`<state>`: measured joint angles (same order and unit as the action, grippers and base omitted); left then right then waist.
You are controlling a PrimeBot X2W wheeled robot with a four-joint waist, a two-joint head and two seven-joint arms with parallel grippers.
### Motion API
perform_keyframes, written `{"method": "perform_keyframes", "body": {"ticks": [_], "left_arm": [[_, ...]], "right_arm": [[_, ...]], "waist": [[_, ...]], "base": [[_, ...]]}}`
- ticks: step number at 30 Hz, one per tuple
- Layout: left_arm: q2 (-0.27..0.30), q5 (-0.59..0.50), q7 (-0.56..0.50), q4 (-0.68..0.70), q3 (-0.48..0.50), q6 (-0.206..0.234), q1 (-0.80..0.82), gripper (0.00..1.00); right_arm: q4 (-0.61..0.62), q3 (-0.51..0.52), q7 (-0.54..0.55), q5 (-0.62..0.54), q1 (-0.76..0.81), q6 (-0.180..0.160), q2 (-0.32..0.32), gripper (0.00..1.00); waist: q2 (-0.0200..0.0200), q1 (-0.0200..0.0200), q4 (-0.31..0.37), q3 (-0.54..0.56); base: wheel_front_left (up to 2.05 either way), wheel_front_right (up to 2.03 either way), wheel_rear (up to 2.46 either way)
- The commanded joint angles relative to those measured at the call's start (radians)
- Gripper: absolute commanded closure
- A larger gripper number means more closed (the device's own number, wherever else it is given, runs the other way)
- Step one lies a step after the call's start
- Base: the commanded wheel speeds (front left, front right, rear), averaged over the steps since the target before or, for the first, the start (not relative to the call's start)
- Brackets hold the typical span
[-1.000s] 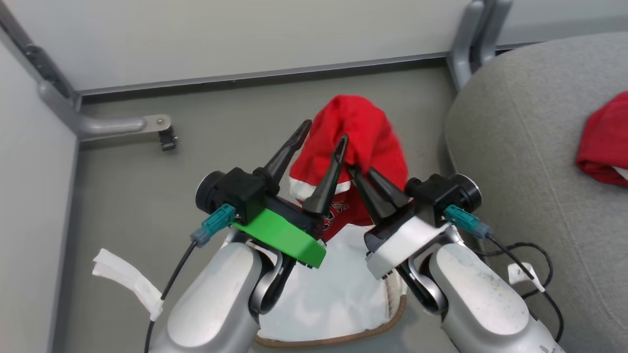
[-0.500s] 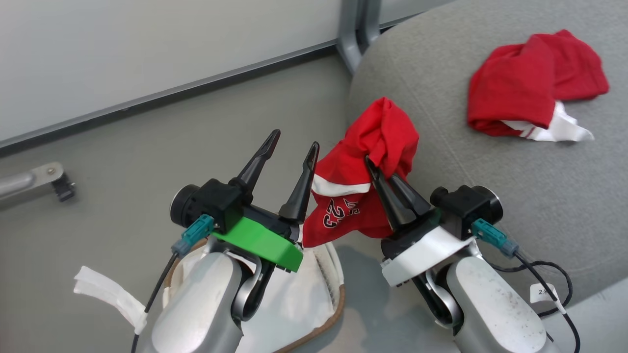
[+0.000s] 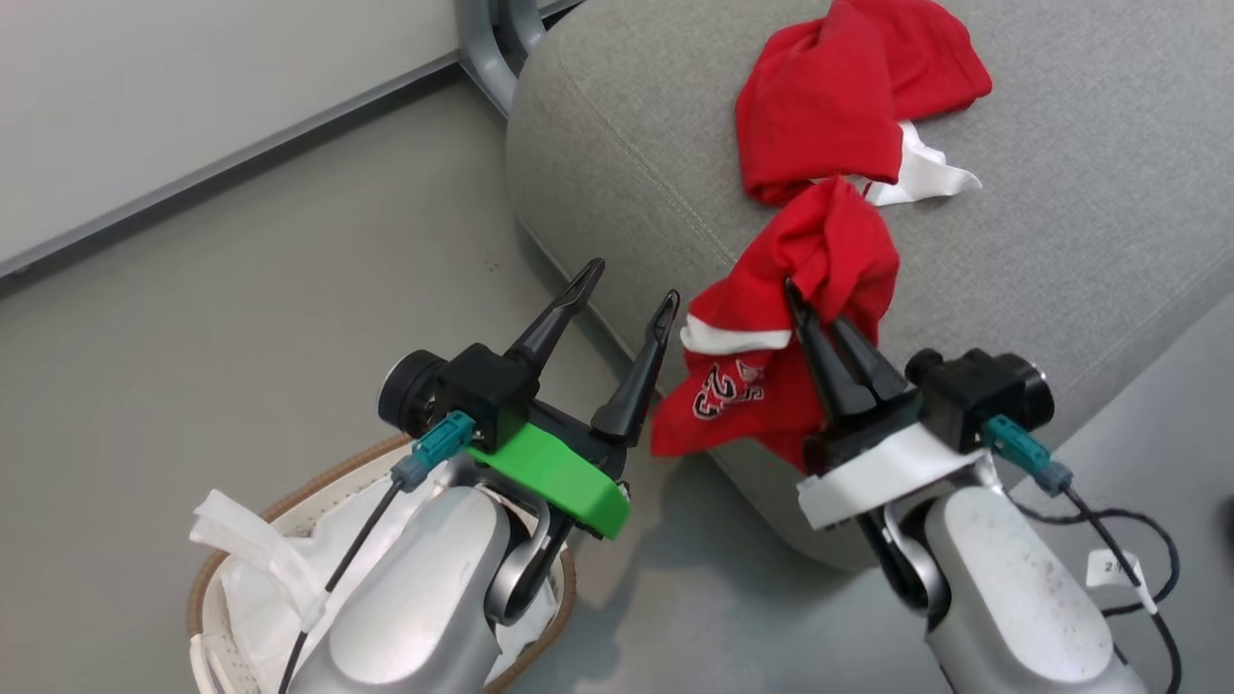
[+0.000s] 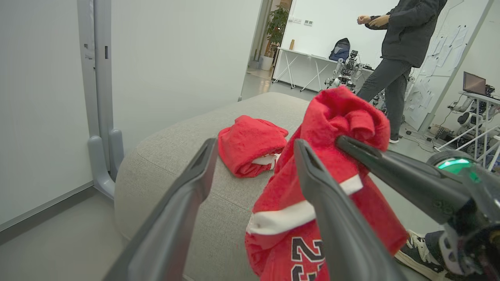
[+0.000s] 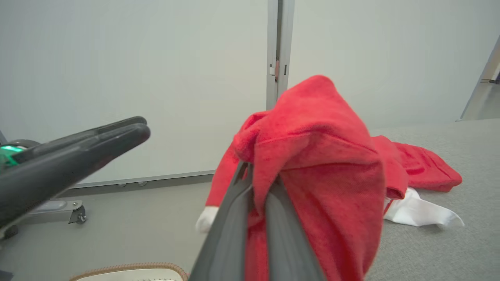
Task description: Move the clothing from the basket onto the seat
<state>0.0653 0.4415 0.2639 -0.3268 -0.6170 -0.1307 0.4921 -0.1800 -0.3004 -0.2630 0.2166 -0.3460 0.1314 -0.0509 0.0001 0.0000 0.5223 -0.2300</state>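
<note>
My right gripper (image 3: pixel 808 306) is shut on a red jersey (image 3: pixel 771 347) with white trim and the number 23. The jersey hangs over the front-left edge of the grey seat (image 3: pixel 1060 251). In the right wrist view the cloth (image 5: pixel 320 136) drapes over my shut fingers (image 5: pixel 234 222). A second red jersey (image 3: pixel 829 106) lies bunched on the seat farther back. My left gripper (image 3: pixel 630 285) is open beside the held jersey, holding nothing. The white basket's brown rim (image 3: pixel 318 479) shows at the lower left, under my left forearm, with the white liner in it.
A grey partition post (image 3: pixel 487 43) stands at the seat's far-left corner, against a pale wall. A black cable (image 3: pixel 1109 525) trails by my right forearm. In the left wrist view a person (image 4: pixel 398 43) stands beyond the seat, and a shoe (image 4: pixel 414 259) shows low right.
The head camera has swung right, away from the basket and toward the seat. My right gripper has carried the number 23 jersey from above the basket to the seat's edge. My left gripper stays open.
</note>
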Motion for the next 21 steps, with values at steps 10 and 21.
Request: {"method": "perform_keyframes", "body": {"ticks": [10, 21], "left_arm": [[0.068, -0.010, 0.001, -0.021, 0.013, 0.000, 0.029, 0.00], [0.069, -0.028, 0.001, -0.009, -0.019, 0.000, 0.113, 0.00]], "right_arm": [[-0.139, 0.135, -0.002, -0.083, -0.372, -0.001, -0.133, 1.00], [-0.385, 0.410, -0.002, -0.232, -0.689, -0.001, -0.316, 1.00]], "waist": [[-0.0001, 0.0000, -0.009, -0.159], [-0.0001, 0.0000, -0.180, -0.320]], "base": [[0.00, 0.00, 0.00], [0.00, 0.00, 0.00]]}}
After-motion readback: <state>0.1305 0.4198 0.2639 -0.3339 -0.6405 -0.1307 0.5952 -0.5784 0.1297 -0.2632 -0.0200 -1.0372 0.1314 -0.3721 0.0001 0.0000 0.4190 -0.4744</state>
